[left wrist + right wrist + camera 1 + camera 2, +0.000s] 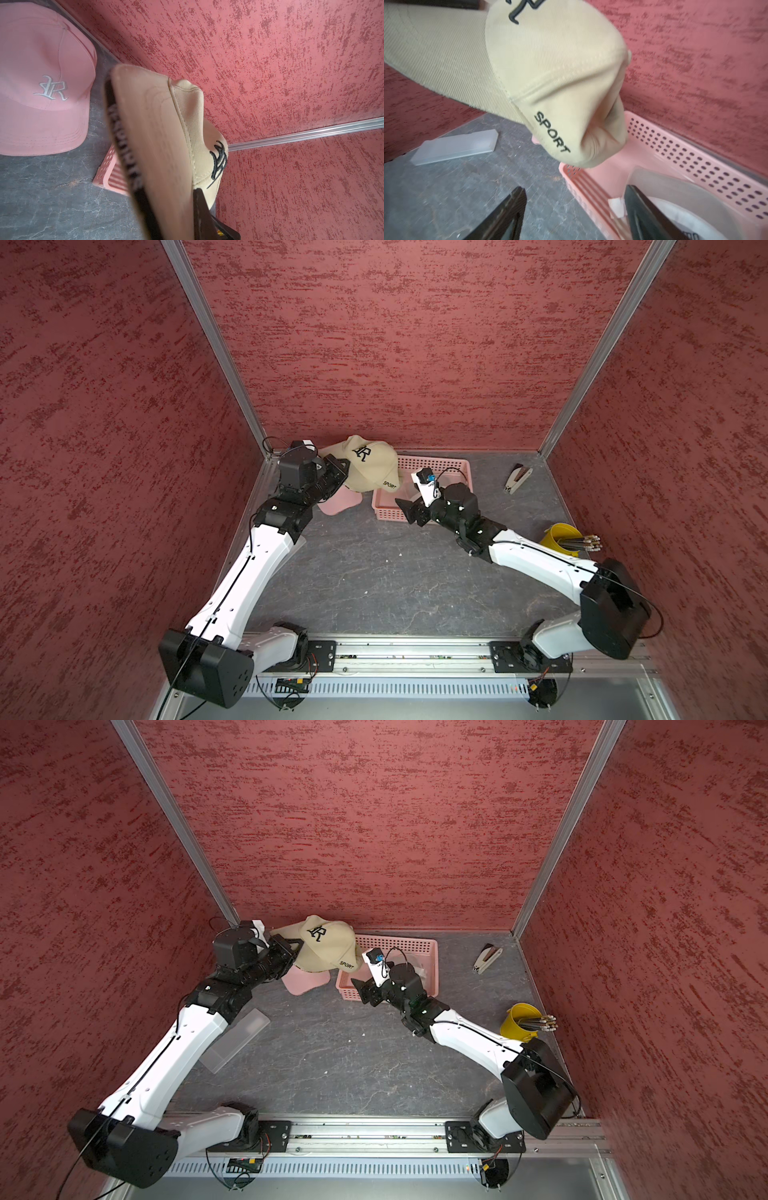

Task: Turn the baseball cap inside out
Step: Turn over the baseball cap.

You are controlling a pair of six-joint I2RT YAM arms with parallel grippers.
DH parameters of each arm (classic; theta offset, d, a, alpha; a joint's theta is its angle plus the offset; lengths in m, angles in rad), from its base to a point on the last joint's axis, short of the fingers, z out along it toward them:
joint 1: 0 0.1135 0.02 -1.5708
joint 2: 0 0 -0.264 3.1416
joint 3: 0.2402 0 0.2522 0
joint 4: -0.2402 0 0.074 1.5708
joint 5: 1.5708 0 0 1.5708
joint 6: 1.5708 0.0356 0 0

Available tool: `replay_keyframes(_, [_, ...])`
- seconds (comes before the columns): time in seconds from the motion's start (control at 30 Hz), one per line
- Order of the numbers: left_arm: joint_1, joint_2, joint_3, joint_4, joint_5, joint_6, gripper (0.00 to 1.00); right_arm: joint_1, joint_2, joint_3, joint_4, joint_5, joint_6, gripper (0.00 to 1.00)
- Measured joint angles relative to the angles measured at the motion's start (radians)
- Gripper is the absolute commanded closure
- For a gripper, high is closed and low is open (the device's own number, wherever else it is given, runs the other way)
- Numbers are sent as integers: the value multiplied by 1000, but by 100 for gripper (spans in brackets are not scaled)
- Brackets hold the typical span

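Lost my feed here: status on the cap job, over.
Left gripper shut on beige cap, lifted. Right gripper open, empty, short of it. Cap not yet inside out. Pink basket and pink cap underneath.

Beige fabric baseball cap (372, 466): fine ribbed weave, black gothic letter logo on the front, black "SPORT" lettering on the side, black inner band with pale lettering. Pink fabric baseball cap (41, 83): plain pink, silver-white gothic logo, tone-on-tone stitch rows on the brim. Pink perforated plastic basket (415, 464): rows of round holes in the walls, ribbed floor. Small yellow metal bucket (559, 533) at the tabletop's right edge, dark pencils (582, 542) with pale ends. Stapler (517, 479): dark brown over cream. Frosted translucent plastic box (237, 1040): whitish, no print. Stone-look tabletop (374, 572): dark grey, thin pale veins. Textured walls (395, 344): dusty pink with dark red streaky mottling. Metal corner profiles (212, 339): silver. Robot arms (249, 572): white links, black joints.
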Motion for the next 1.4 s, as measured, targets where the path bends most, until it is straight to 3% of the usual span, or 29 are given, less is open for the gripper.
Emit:
replay_keyframes(0.23, [-37,0,0,-2,-8,-68,100,62,186,90,119,285,-110,20])
replay_keyframes(0.43, [-48,-5,0,-9,-12,-106,100,61,212,106,197,483,-154,37])
replay_keyframes(0.53, [-59,-23,-19,-2,-23,-140,100,48,188,106,223,553,-135,52])
replay_keyframes(0.63, [-74,-50,-66,8,-29,-176,100,16,143,106,192,608,-71,57])
replay_keyframes(0.77, [-84,-71,-145,11,-34,-231,100,-22,94,106,114,617,0,40])
replay_keyframes(0.87, [-78,-61,-156,-2,-45,-245,100,-23,63,105,41,500,16,26])
replay_keyframes(1.07, [-37,-28,-128,-3,-93,-280,100,47,-24,-23,-8,307,-25,20])
replay_keyframes(1.23, [-30,32,-75,-11,-113,-313,100,121,-93,-161,80,300,-105,19])
replay_keyframes(1.4, [-51,79,-33,-38,-111,-326,100,195,-59,-159,282,335,-273,19])
